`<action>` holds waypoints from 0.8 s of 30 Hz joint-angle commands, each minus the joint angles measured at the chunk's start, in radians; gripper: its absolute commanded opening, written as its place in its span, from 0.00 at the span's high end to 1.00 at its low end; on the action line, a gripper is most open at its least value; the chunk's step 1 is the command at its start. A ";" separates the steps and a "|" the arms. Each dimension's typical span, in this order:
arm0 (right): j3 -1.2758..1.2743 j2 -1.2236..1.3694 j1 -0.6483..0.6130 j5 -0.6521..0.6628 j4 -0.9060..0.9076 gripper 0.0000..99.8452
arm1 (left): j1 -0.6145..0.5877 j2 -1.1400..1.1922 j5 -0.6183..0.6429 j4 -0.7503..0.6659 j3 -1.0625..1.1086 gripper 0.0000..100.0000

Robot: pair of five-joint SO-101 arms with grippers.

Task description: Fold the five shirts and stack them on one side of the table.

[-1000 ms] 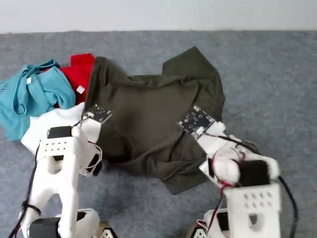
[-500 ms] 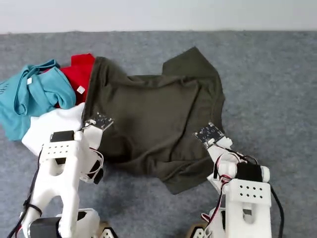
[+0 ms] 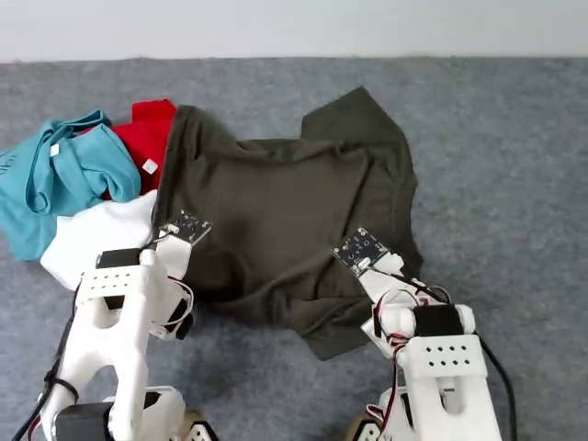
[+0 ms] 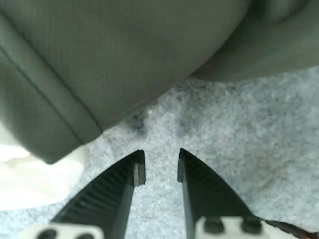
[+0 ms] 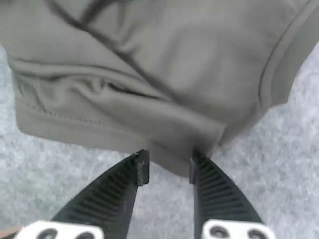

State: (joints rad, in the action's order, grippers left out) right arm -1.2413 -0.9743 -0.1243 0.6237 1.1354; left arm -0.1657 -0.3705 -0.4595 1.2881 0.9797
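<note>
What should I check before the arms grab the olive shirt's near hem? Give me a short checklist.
1. Left gripper open: ok, fingers apart.
2. Left gripper at hem: not ok, over bare table, short of the olive shirt.
3. Right gripper open: ok.
4. Right gripper at hem: ok, the hem's edge lies between its fingers.
5. Olive shirt flat: not ok, bunched near the hem.
6. Clear of other shirts: not ok, it overlaps the red shirt and white shirt.
</note>
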 commanded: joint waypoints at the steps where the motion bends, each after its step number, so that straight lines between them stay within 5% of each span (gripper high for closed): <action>1: -0.026 0.007 -0.012 -0.014 -0.071 0.90 | 0.003 -0.025 0.008 -0.006 -0.001 0.88; 15: -0.072 0.002 -0.008 0.038 -0.156 0.99 | 0.003 -0.025 0.009 -0.005 0.001 0.88; 24: 0.347 -0.004 -0.012 0.075 0.182 0.99 | 0.002 -0.025 0.009 -0.005 0.001 0.89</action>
State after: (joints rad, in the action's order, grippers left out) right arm -1.0725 -0.9728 -0.1304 0.6774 1.2060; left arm -0.1657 -0.3705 -0.4595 1.2881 0.9812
